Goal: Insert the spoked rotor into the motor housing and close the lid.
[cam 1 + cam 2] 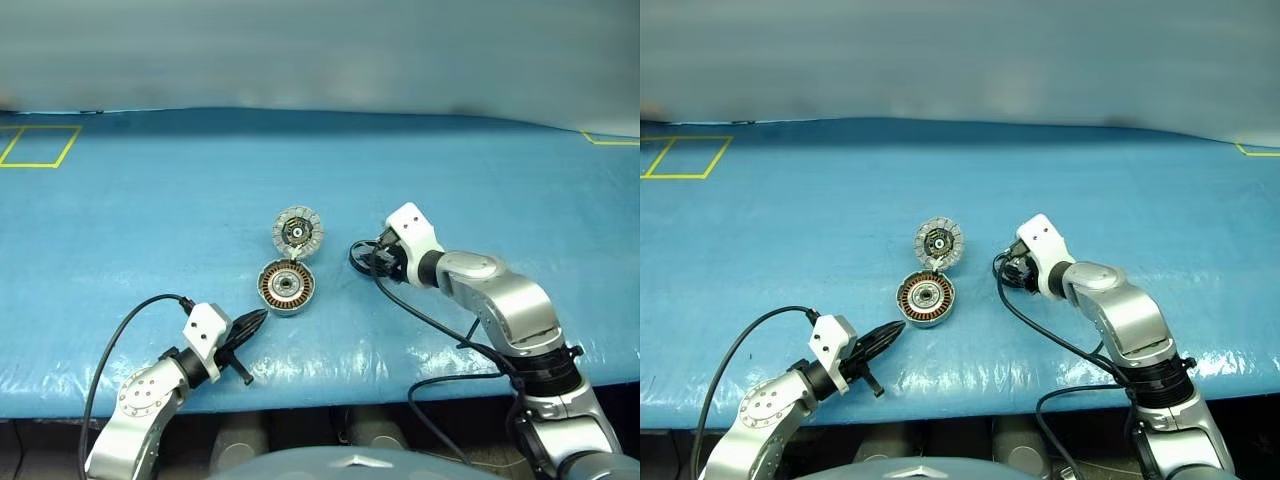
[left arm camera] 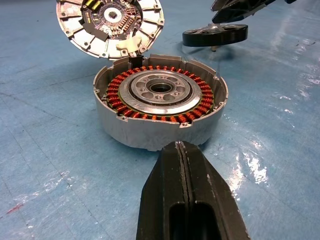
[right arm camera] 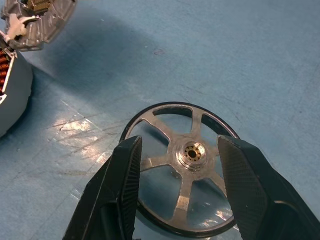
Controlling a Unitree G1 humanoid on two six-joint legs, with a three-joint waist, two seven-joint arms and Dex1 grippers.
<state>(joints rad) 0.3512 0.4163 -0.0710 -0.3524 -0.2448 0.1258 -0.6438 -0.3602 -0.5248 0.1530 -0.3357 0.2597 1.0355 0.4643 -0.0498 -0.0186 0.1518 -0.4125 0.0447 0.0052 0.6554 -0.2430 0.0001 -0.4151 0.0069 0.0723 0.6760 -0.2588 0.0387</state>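
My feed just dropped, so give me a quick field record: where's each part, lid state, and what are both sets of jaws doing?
housing: on the blue table, open, copper coils showing, no rotor inside
lid: swung open, leaning up off the housing's far rim
rotor: flat on the table, right of the housing
right gripper: jaws open, above the rotor, straddling its hub, not gripping
left gripper: jaws shut, empty, tip near the housing's wall

My black fingers look matt and ribbed. Spoked rotor: bright bare metal, dark rim. Motor housing: dull grey metal, glossy copper windings; table cover sheeny blue.
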